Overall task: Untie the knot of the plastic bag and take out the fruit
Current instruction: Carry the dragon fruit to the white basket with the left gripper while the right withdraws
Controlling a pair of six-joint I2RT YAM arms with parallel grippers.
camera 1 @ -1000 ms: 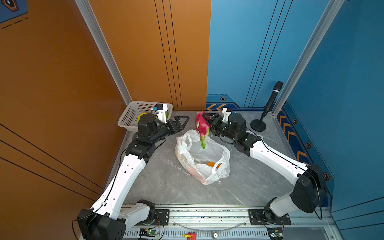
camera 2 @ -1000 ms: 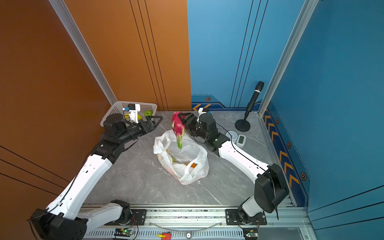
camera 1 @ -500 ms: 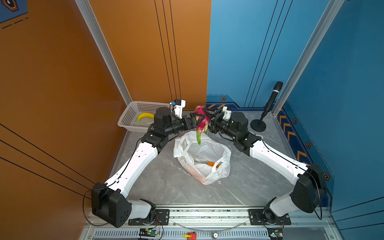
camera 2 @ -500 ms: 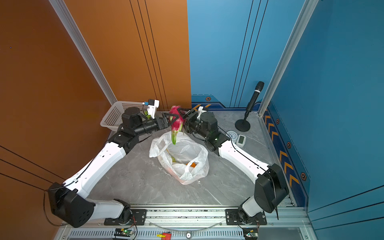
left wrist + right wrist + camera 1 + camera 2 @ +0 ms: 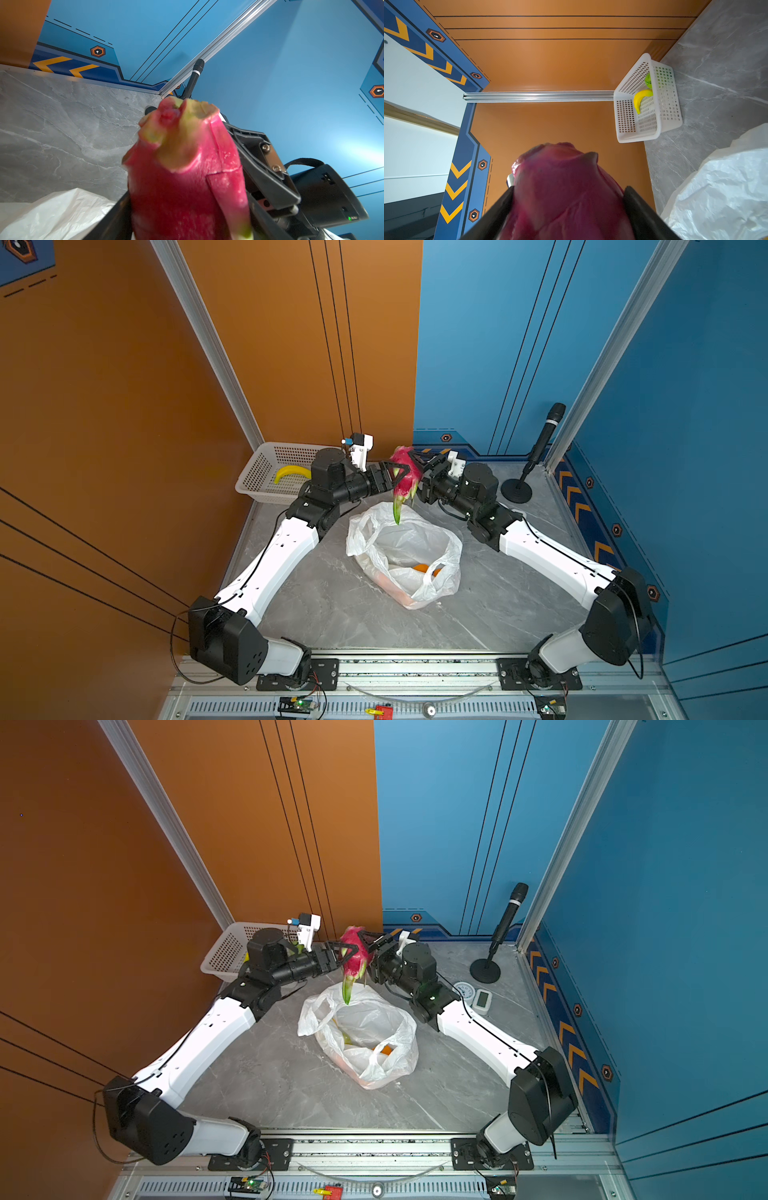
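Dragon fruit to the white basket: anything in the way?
Nothing loose. The dragon fruit hangs above the plastic bag's far rim. Toward the basket lie only the left gripper clasping it and that arm's own wrist. The basket holds a banana and a green fruit, with floor space left.

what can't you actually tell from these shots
Grip: left tool and right tool both flank the dragon fruit; it fills both wrist views, hiding which one holds it.
Fruit left in the plastic bag: folds hide all but an orange and a yellow-green sliver, top right view.
Basket: its green item sits half behind mesh, right wrist view.
Gadgets: round device and white device, too small to read, in a top view.
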